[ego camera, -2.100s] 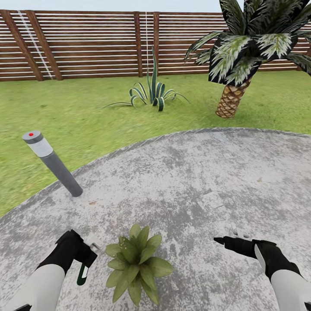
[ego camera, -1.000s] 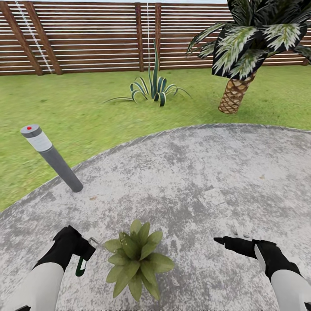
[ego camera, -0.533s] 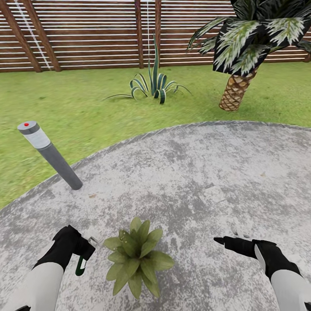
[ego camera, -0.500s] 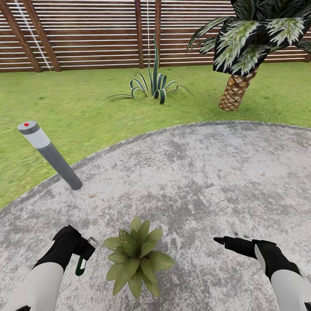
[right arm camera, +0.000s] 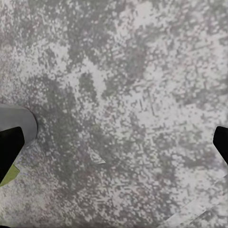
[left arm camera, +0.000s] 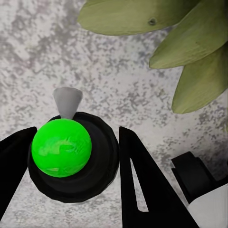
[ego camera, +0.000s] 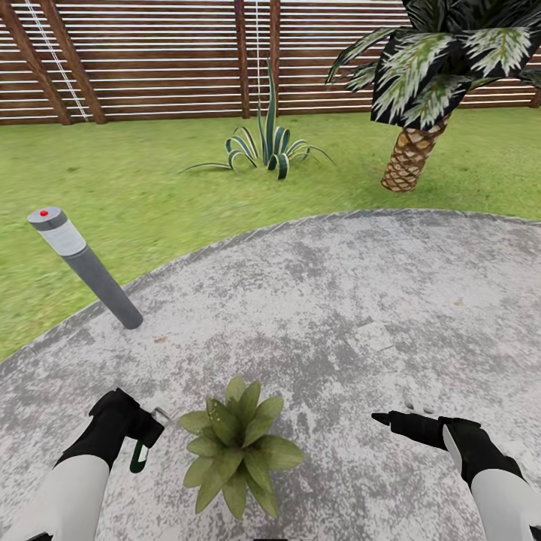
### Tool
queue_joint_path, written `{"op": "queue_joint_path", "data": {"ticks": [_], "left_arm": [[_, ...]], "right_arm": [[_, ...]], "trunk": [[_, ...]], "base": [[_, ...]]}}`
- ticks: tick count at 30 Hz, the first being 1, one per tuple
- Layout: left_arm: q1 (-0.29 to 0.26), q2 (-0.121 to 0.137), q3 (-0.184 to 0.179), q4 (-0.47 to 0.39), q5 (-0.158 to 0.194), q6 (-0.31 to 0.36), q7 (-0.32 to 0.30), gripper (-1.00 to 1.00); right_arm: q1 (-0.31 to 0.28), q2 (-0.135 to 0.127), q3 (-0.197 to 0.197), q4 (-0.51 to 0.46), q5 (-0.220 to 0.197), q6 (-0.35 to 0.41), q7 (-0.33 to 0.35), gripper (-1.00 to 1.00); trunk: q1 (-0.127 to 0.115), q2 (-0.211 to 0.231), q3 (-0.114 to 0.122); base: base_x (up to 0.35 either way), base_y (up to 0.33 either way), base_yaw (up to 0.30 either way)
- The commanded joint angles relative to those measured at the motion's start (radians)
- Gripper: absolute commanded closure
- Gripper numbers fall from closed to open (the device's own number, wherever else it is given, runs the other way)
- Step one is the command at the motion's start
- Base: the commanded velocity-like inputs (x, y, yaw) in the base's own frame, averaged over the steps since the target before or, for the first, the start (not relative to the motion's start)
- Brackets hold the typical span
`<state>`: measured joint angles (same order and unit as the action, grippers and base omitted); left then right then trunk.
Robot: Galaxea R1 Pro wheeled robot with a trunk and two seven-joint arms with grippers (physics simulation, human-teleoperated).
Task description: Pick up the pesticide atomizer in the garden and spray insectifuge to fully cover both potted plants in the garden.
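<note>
- The pesticide atomizer [ego camera: 140, 455] hangs in the left gripper [ego camera: 147, 438] just beside the potted plant [ego camera: 237, 445], low over the patio [ego camera: 338, 300]. Its dark green body points down and its grey spray head [ego camera: 161, 414] faces the leaves, a pose that suits spraying them.
- In the left wrist view the two black fingers [left arm camera: 142, 180] pinch the bottle's round dark body [left arm camera: 76, 161] from either side, with the grey nozzle [left arm camera: 68, 101] aimed toward the broad leaves [left arm camera: 190, 61] close ahead. The bright green dome on the bottle is hard to identify; it may be a cap or base.
- The right gripper [ego camera: 396, 419] hovers well apart on the plant's other side, holding nothing. In the right wrist view its fingertips [right arm camera: 9, 145] sit at opposite edges, so its jaws stand spread, likely kept clear of the spray.
- One rosette is in front of the robot, so this step is judged to be covering that plant.
- Beyond lie the bollard lamp [ego camera: 83, 263], lawn [ego camera: 150, 188], a spiky plant [ego camera: 267, 150], a palm [ego camera: 409, 150] and the slat fence [ego camera: 150, 60].
</note>
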<state>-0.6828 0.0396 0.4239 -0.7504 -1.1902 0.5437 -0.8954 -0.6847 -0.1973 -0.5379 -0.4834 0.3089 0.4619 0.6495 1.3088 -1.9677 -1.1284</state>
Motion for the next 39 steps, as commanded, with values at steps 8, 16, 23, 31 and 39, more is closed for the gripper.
{"op": "queue_joint_path", "data": {"ticks": [8,16,23,31,39], "left_arm": [[0.000,-0.003,0.001,0.038,-0.003,0.002,-0.010,1.00],[0.000,-0.003,-0.001,0.196,-0.005,0.001,-0.014,1.00],[0.000,-0.003,-0.002,0.270,-0.006,0.001,-0.016,1.00],[0.000,-0.001,-0.003,0.332,-0.009,0.004,-0.017,1.00],[0.000,-0.003,-0.004,0.336,-0.009,0.006,-0.022,1.00]], "right_arm": [[-0.001,0.001,-0.008,-0.001,0.010,0.004,0.008,-1.00],[-0.001,0.001,-0.008,-0.001,0.010,0.004,0.008,-1.00],[-0.001,0.001,-0.008,-0.001,0.010,0.004,0.009,-1.00],[-0.001,0.001,-0.008,-0.001,0.010,0.004,0.008,-1.00],[-0.001,0.001,-0.008,-0.001,0.010,0.004,0.008,-1.00]], "trunk": [[0.000,0.000,-0.001],[0.000,0.000,-0.001],[0.000,0.000,-0.001],[0.000,0.000,-0.001],[0.000,0.000,-0.001]], "base": [[0.000,0.000,0.000],[0.000,0.000,0.000],[0.000,0.000,0.000],[0.000,0.000,0.000],[0.000,0.000,0.000]]}}
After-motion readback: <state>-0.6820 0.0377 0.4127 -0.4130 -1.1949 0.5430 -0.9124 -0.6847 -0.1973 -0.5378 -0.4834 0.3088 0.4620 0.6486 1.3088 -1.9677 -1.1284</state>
